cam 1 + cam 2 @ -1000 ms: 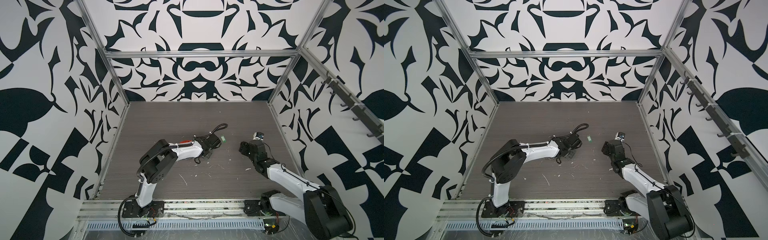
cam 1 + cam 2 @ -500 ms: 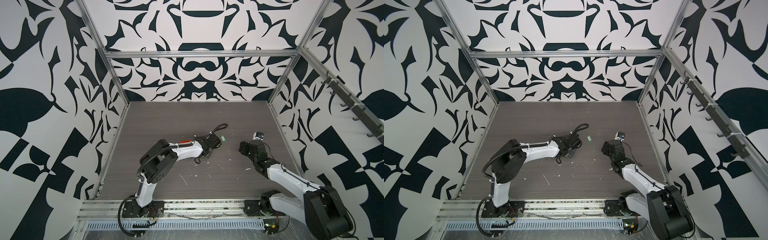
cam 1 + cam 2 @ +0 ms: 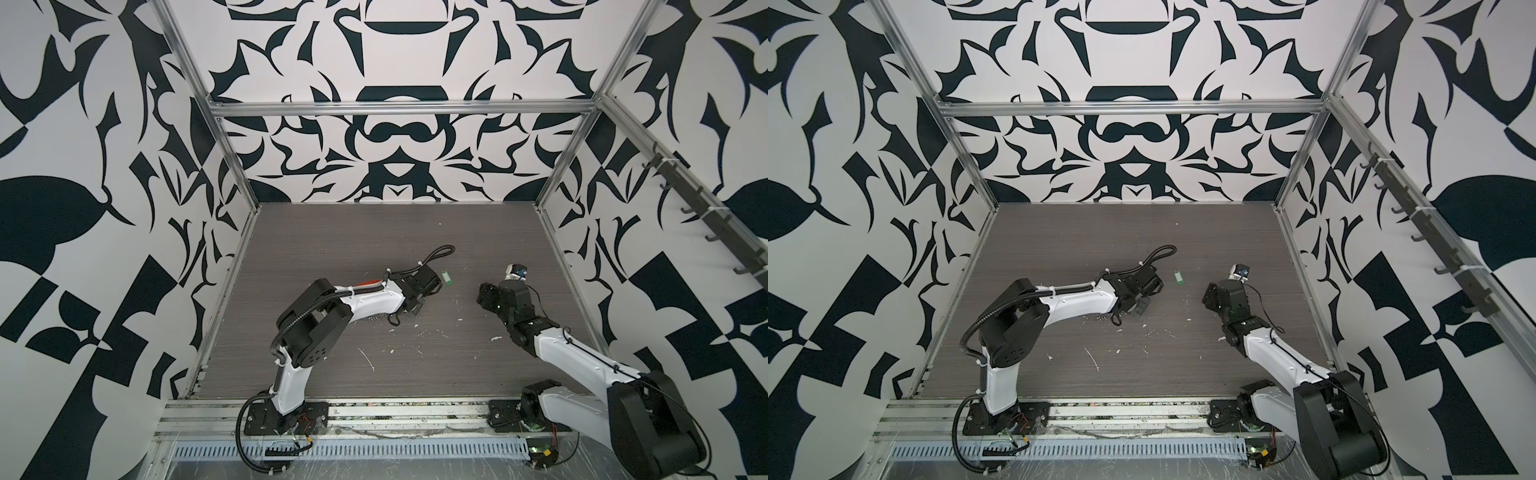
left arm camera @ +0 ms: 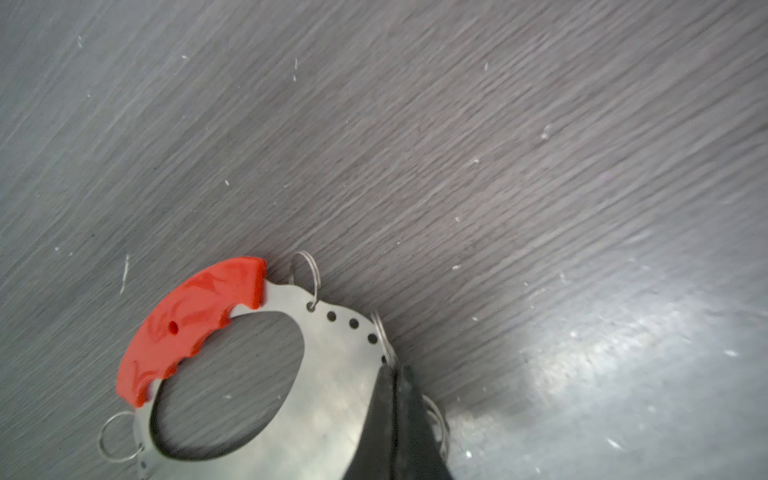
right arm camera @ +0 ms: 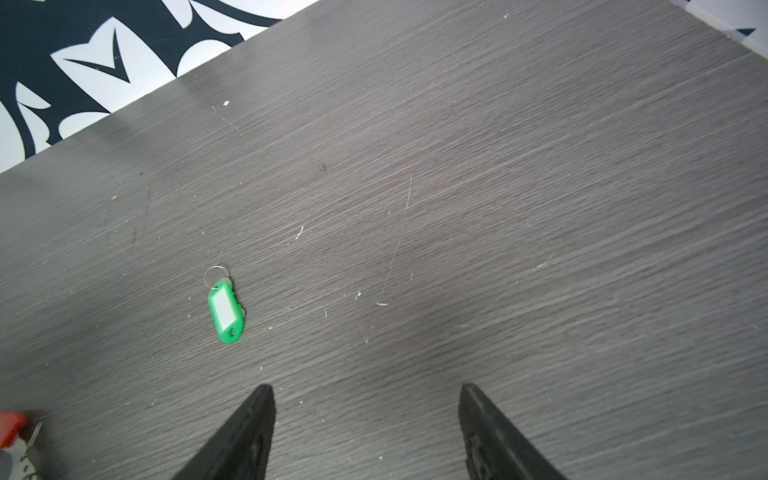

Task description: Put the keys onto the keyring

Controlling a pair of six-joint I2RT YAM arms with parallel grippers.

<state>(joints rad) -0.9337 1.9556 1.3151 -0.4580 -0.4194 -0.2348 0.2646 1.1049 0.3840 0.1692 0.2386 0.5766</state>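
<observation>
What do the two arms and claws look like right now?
Both: white shells on long links, black joints and bases. The left arm carries a black corrugated hose; the right arm a thin black cable. The left claw and right claw have black fingers tapering to points.

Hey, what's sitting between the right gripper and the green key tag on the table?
Only bare tabletop with a few white specks; the right wrist view shows it between the right gripper and the green key tag.
</observation>
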